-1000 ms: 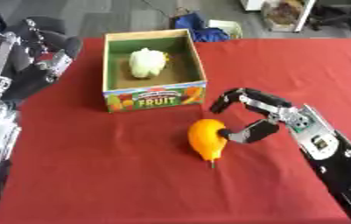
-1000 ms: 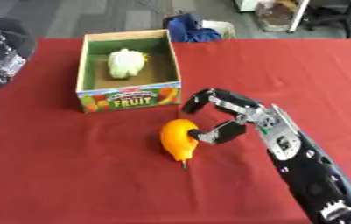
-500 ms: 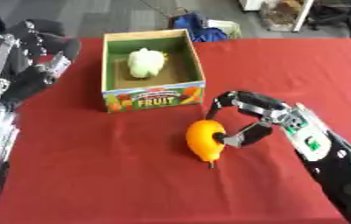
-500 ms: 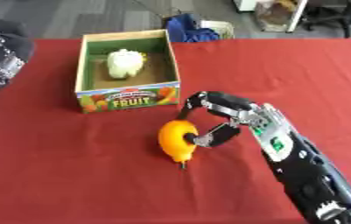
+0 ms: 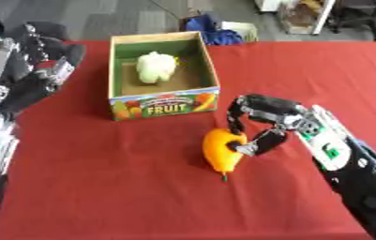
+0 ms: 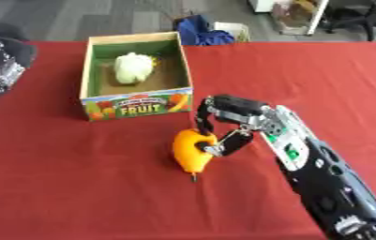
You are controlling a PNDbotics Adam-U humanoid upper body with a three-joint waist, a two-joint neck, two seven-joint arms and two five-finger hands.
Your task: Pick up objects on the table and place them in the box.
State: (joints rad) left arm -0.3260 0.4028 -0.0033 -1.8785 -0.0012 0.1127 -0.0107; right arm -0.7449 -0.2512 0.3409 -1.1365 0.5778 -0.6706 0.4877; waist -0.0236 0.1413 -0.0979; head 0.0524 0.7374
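My right hand [image 5: 260,126] curls its fingers against the orange pepper-shaped fruit [image 5: 222,151] lying on the red-clothed desk [image 5: 125,187], just before the cardboard fruit box [image 5: 163,77]; grey carpet floor [image 5: 117,18] lies beyond.

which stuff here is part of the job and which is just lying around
Part of the job:
- orange pepper-shaped toy on the red tablecloth, right hand closing round it
- cardboard fruit box
- pale green vegetable toy, already inside the box

Just lying about:
- blue bag on the floor beyond the table
- left hand, idle at the left edge
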